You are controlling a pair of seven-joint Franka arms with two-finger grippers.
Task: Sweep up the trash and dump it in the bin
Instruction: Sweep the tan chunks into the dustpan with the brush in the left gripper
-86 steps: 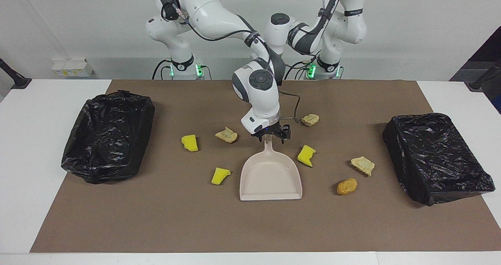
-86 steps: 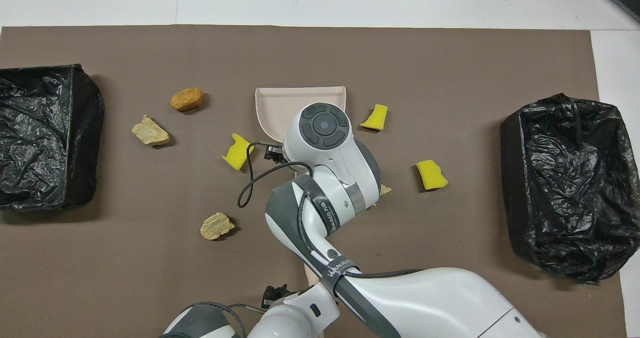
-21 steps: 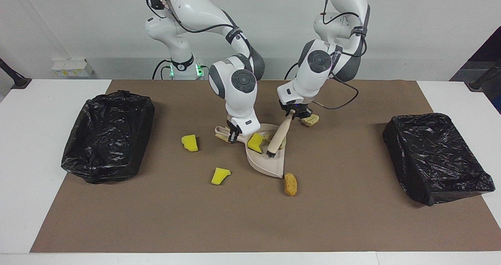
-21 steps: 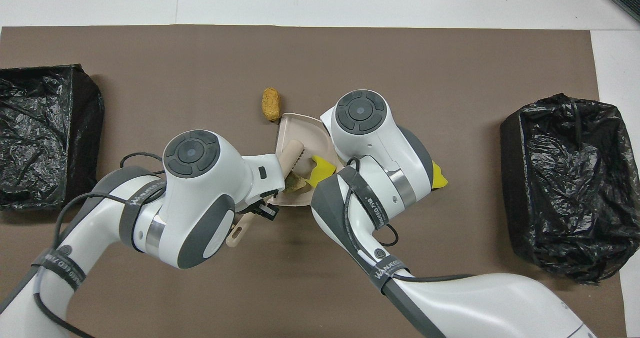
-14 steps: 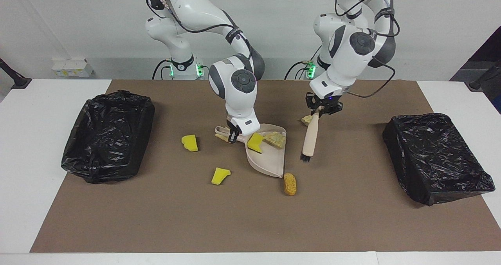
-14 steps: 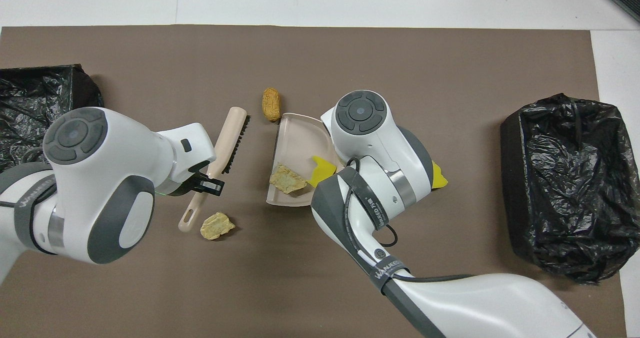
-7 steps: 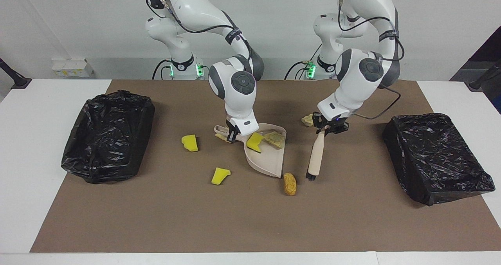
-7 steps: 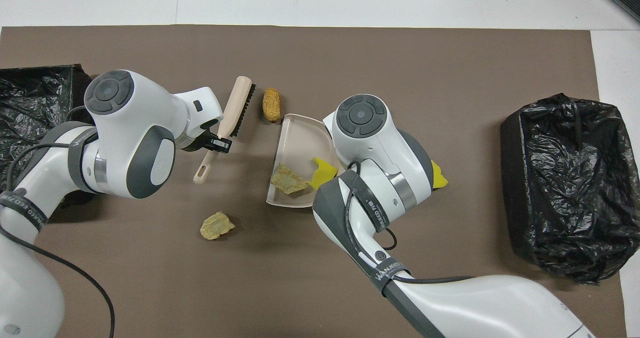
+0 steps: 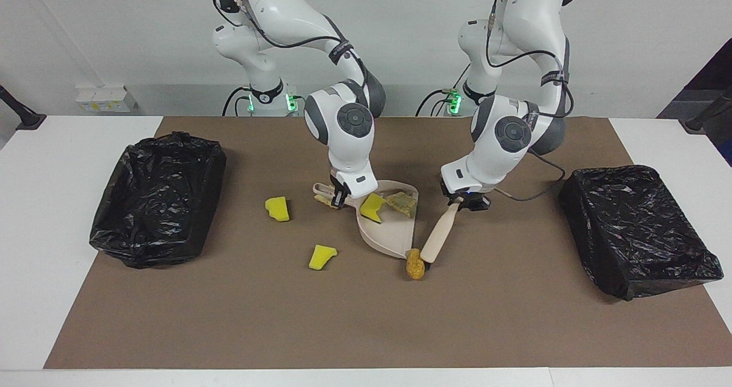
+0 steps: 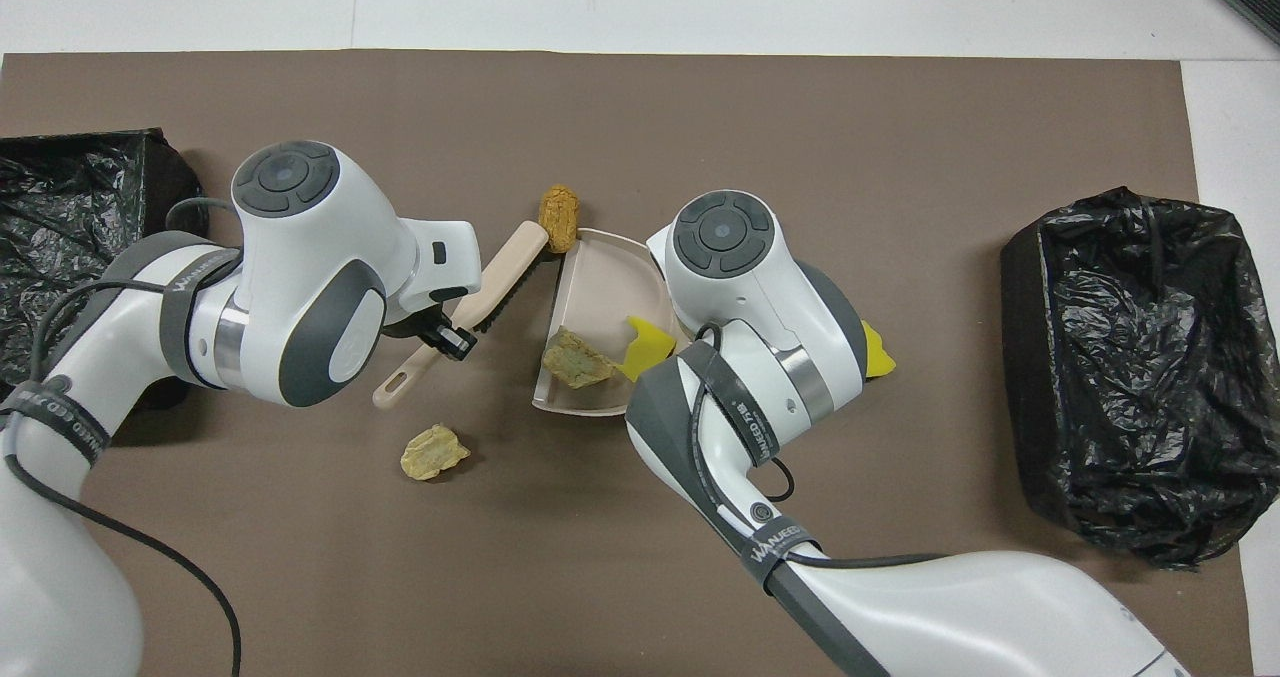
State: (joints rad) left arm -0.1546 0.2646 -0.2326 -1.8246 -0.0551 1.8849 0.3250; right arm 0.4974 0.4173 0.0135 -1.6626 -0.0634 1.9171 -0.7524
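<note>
Fingers of the left gripper [image 9: 464, 202] pinch the brush [image 9: 438, 238], the right gripper's [image 9: 341, 196] the dustpan [image 9: 388, 231]; next, flick the nugget [image 9: 415, 267] toward eleven o'clock into the pan.

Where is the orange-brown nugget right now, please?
The orange-brown nugget lies on the brown mat at the open lip of the dustpan, at the tip of the brush held by the left gripper.

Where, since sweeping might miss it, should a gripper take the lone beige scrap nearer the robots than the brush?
Probably from straight above: the beige scrap lies flat on the mat with nothing beside it. Close across its middle, over the shorter span running toward and away from the robots.
</note>
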